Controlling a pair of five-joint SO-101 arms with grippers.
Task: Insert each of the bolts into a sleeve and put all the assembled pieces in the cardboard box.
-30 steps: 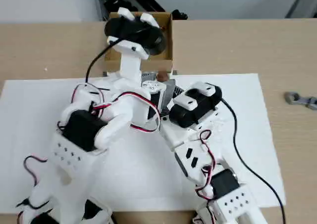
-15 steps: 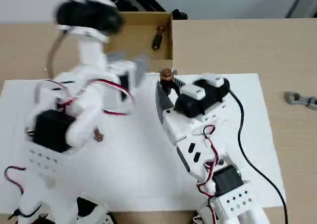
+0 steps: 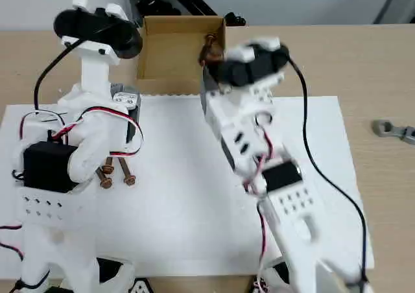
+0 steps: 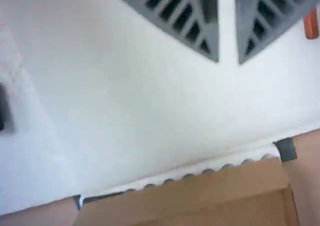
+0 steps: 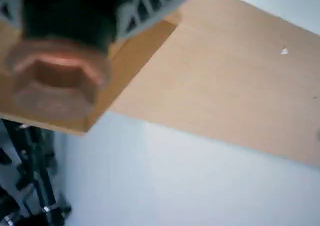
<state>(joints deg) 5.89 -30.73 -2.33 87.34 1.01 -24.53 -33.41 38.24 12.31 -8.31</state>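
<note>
R gripper (image 3: 209, 56) at 12 o'clock of white sheet (image 3: 194, 202), clamped on assembled piece (image 3: 209, 41): copper hex-head bolt in black sleeve. Piece right by 3 o'clock wall of cardboard box (image 3: 172, 53); touching wall or not, can't tell. In R wrist view, hex head (image 5: 56, 76) close to cam, black sleeve behind it between gray fingers (image 5: 150, 6), box corner and tan surface (image 5: 240, 81) beyond.

Box at 12 o'clock on surface, front wall just beside sheet's far edge.

L gripper (image 4: 227, 56) apart, nothing between fingers. Hangs over bare sheet near 10 o'clock corner, just beside box's front wall (image 4: 200, 201). In high view, L arm upright at 9 o'clock side of sheet, black wrist cam at 11 o'clock, beside box's 9 o'clock wall.

Loose bolts (image 3: 127, 176) flat on sheet at 9 o'clock, close together, partly under L arm, well apart from box. Exact count unclear, at least 2.

Metal wrench (image 3: 391, 129) on bare surface at 3 o'clock, off sheet, well apart from both arms.
</note>
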